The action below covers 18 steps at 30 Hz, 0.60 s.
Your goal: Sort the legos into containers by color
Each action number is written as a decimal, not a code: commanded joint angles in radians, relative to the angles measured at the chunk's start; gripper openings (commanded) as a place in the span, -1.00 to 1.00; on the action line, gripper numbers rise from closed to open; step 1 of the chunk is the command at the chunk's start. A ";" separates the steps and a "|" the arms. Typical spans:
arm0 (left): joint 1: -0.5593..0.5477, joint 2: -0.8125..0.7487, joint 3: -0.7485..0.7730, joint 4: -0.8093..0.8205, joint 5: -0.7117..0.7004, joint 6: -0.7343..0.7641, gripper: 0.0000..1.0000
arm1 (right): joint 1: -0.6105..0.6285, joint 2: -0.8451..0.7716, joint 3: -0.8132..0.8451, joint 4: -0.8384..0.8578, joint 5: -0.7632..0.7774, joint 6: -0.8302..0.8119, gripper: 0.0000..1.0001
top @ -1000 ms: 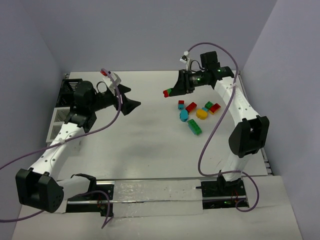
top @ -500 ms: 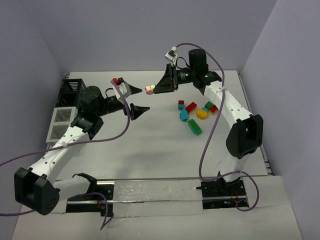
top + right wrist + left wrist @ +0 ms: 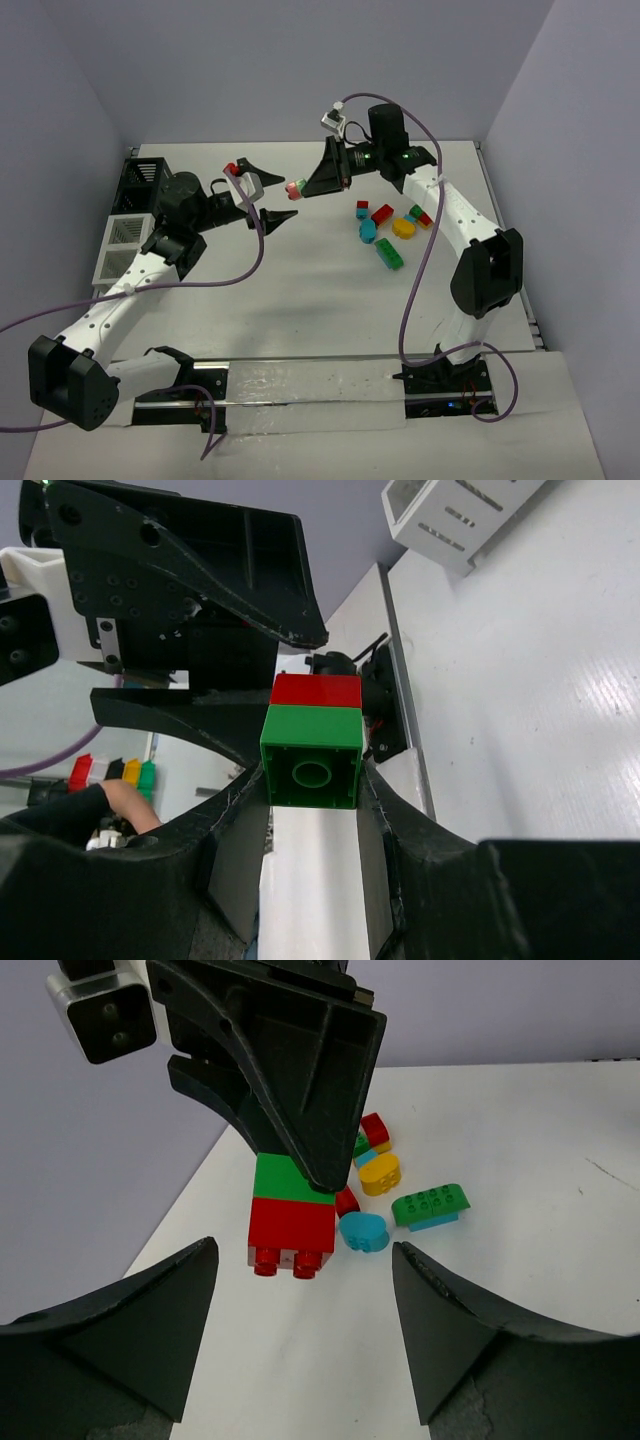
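My right gripper (image 3: 303, 187) is shut on a green lego with a red lego stuck to it (image 3: 296, 186), held in the air above the table's back middle. In the right wrist view the green half (image 3: 312, 755) sits between my fingers and the red half (image 3: 317, 690) sticks out. My left gripper (image 3: 278, 193) faces it, open, one jaw on each side of the red end (image 3: 292, 1225) without touching. The other legos lie in a pile to the right: red (image 3: 382, 213), cyan (image 3: 368, 231), yellow (image 3: 403, 227), green (image 3: 390, 254). The black container (image 3: 143, 180) and white container (image 3: 120, 245) stand at far left.
The left wrist view shows the pile beyond the held piece: a cyan rounded lego (image 3: 363, 1231), a green brick on a cyan one (image 3: 430, 1206) and a yellow one (image 3: 380, 1173). Purple cables loop from both arms. Grey walls close the table on three sides.
My right arm has carried the green-and-red piece leftward from above the pile to my left gripper. The left gripper has swung right to meet it and its jaws have narrowed somewhat.
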 commanded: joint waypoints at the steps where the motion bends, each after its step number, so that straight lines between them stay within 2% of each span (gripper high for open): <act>1: -0.008 -0.003 0.027 0.045 0.044 0.026 0.58 | 0.018 -0.038 -0.003 -0.017 -0.027 -0.032 -1.00; 15: -0.023 0.013 0.040 0.027 0.019 0.036 0.07 | 0.044 -0.033 0.000 0.013 -0.039 0.000 -1.00; 18: -0.023 0.012 0.039 0.013 0.003 0.042 -0.11 | 0.043 -0.032 0.001 0.019 -0.041 0.007 -1.00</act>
